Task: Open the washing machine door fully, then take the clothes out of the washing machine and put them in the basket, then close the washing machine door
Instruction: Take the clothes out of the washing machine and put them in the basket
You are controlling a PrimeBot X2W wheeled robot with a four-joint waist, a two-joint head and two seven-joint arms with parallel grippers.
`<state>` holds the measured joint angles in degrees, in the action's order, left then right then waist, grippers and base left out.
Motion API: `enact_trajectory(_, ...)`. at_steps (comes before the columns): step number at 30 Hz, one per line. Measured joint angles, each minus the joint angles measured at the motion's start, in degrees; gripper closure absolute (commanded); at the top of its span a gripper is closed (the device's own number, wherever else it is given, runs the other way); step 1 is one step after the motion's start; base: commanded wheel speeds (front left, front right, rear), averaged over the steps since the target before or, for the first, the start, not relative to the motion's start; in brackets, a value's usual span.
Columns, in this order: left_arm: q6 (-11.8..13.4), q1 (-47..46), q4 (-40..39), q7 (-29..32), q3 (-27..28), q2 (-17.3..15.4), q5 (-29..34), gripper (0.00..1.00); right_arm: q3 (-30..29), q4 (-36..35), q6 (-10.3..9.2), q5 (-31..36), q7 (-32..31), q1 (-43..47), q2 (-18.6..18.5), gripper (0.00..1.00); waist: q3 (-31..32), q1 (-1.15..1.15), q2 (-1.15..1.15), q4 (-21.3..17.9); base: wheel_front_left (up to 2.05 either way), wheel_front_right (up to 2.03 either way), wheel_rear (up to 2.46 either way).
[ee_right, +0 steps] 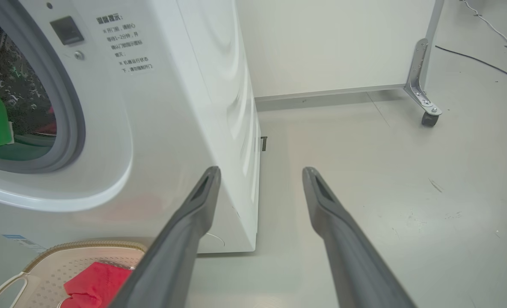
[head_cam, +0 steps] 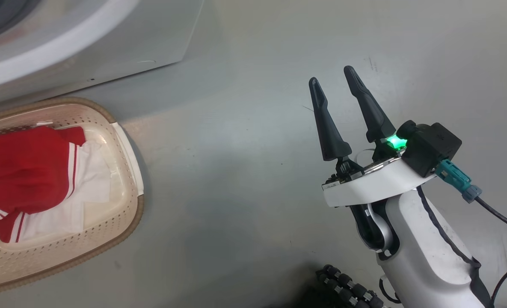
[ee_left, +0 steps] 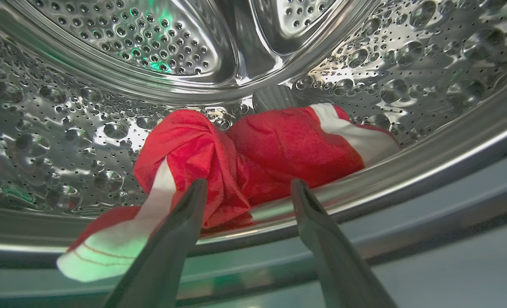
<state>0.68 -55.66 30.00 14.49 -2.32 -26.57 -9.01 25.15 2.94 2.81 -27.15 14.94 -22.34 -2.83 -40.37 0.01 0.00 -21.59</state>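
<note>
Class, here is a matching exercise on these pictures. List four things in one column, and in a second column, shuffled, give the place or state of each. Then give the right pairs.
Column one:
1. left gripper
2. right gripper
3. basket
4. red garment

Column two:
a. on the floor beside the washing machine, with clothes inside
b. open, over bare floor
c. lying at the front lip of the drum
d. open, fingers aimed into the drum

Pairs: 1-d, 2-b, 3-a, 4-c.
</note>
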Motion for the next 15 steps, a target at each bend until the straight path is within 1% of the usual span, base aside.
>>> enact_trajectory(4,-0.55,-2.86,1.18,1.48,0.05,-2.69,0.96,0.00,0.82,-0.01,-0.02,-0.59,0.00,-0.74,0.02,0.00,-0.89,-0.01,0.00,-1.34,0.00,0.00,0.00)
enact_trajectory(5,-0.71,-3.52,1.45,1.62,-0.02,-3.08,1.19,0.00,0.79,-0.01,-0.42,-0.59,0.00,-0.77,0.02,0.00,-1.05,-0.01,0.00,-1.59,0.00,0.00,0.00)
enact_trajectory(9,-1.30,-5.37,3.07,3.81,-0.29,-4.02,1.55,0.00,1.18,0.03,-0.57,-1.08,0.00,-0.77,0.01,0.00,-1.44,-0.01,0.00,-2.21,0.00,0.00,0.00)
enact_trajectory(10,-1.30,-5.68,3.45,4.21,-0.29,-4.38,1.55,0.00,1.25,0.04,-0.92,-1.09,0.00,-0.77,0.03,0.00,-1.49,0.00,0.00,-2.31,0.00,0.00,0.00)
enact_trajectory(15,-1.31,-6.53,5.90,7.87,-0.07,-5.21,1.56,0.00,1.75,0.05,-1.03,-1.36,0.00,-0.77,0.03,0.00,-1.56,-0.01,0.00,-2.59,0.00,0.00,0.00)
